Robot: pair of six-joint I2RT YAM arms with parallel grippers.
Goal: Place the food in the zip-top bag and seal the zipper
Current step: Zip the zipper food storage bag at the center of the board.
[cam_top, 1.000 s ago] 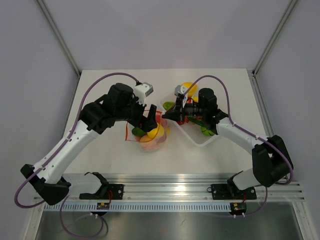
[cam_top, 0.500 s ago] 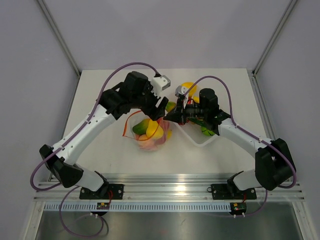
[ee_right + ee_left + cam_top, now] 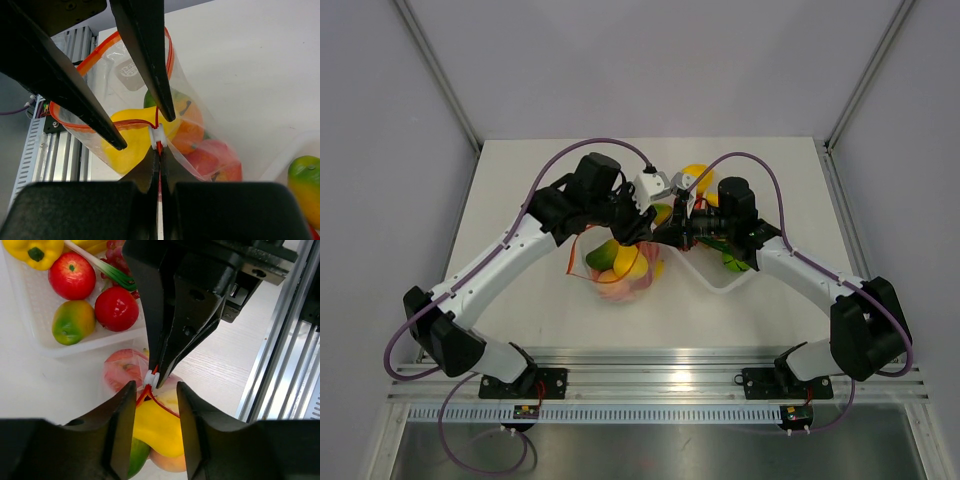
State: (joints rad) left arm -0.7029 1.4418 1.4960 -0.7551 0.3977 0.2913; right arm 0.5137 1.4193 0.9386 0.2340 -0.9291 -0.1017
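- Plainly, the job is at the sealing step. The zipper (image 3: 170, 50) rims the bag (image 3: 610, 278) in an orange-red loop that gapes wide, so no seal is made yet.
- The bag lies on the table (image 3: 240, 60), just beside the tray's left edge. Food (image 3: 127, 162) fills its belly: a yellow piece, an orange one and a red one show through the plastic.
- The white slider (image 3: 157, 136) sits at one end of the strip, where the loop's two sides meet.
- The right gripper (image 3: 160, 152) has its jaws together, pinching the strip's end right beside the slider and anchoring that corner of the bag.
- The left gripper (image 3: 145, 131) points down over the same spot. Its jaws stand apart with the slider between the two tips, and a gap shows on each side. It straddles the slider but does not clamp it.
- The next move, as I judge it, is for the left jaws to close on the slider and draw it along the strip, away from the right gripper's pinch. The right gripper must hold firm so the bag does not drag along.
- The risk is that the slider is small and the plastic slack. The tips may catch film instead of the slider, or the bulging yellow piece may keep the mouth from meeting.
- The tray (image 3: 95, 343) holds more food, including red apples (image 3: 71, 275), a green-orange fruit and a yellow pepper. None of that lot is bagged.
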